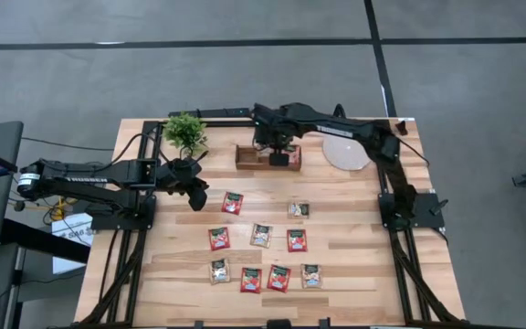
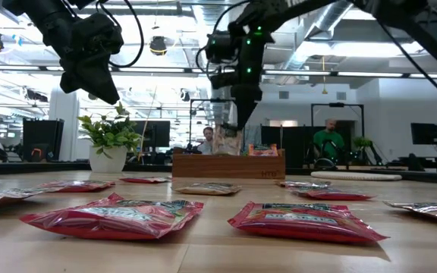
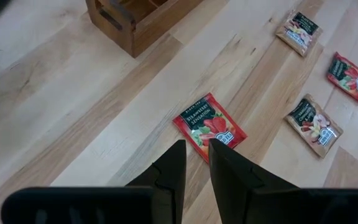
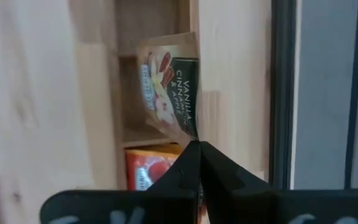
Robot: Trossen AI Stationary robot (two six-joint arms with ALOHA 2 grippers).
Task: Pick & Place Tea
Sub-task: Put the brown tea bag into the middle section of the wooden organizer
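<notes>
- Right gripper (image 4: 197, 144) I've got pinched on a beige sachet (image 4: 169, 87) reading "Vanilla", over the wooden box (image 1: 268, 157) at the table's far edge.
- Left gripper (image 3: 194, 152), slightly parted, hovers over a red sachet (image 3: 209, 126) reading "Strawberry Sensation"; bare wood around it.

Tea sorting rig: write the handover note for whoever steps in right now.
Right gripper: shut on a beige vanilla sachet, held over the wooden box at the table's back.
Left gripper: slightly parted, empty, hovering above a red strawberry sachet near the potted plant.
Done: at least one red sachet already sits in a box compartment.
Still to do: drop the held sachet, then collect the nine loose sachets lying on the table.
</notes>
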